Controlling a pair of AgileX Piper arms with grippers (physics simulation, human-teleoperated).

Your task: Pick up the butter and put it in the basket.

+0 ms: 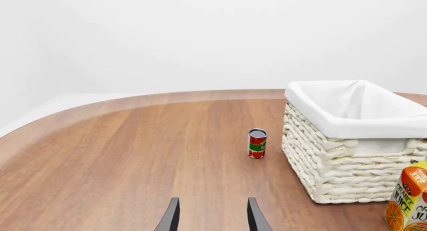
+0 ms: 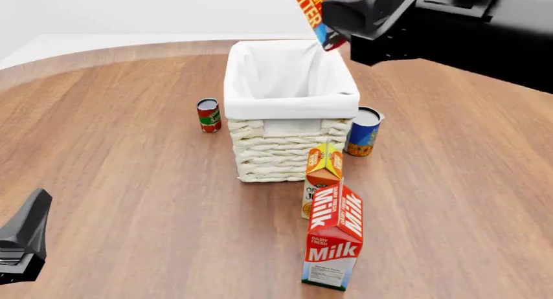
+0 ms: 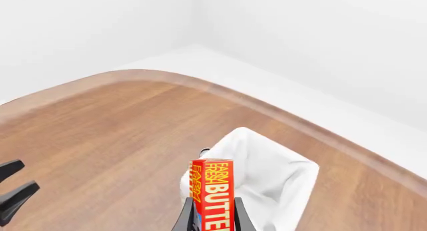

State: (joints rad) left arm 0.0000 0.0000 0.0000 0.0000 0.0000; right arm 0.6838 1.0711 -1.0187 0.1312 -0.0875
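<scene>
Two arms are in view, and you have them at very different heights. Nearest the camera in the front view, your left gripper [image 2: 22,244] sits low at the near left edge of the table [image 2: 112,182]; its wrist view shows the two dark fingers [image 1: 170,216] spread apart with only bare wood between them, holding nothing. Next in depth stands the milk carton [image 2: 333,237], upright, with the orange juice carton [image 2: 322,176] directly behind it and close against the near wall of the basket [image 2: 289,147]. The basket itself sits mid-table, its white cloth liner [image 2: 289,72] folded over the rim, its inside showing only the liner. A small red can [image 2: 208,114] stands just left of the basket, apart from it, and a blue-and-orange can [image 2: 364,132] stands just beside the basket's right near corner. Highest of all, your right gripper [image 3: 212,216] is clamped on the butter [image 3: 215,191], the fingers pressed against both sides of the box in the right wrist view. The butter hangs in the air on the near side of the basket, not yet over it, clear of the liner, with its long side roughly upright.
</scene>
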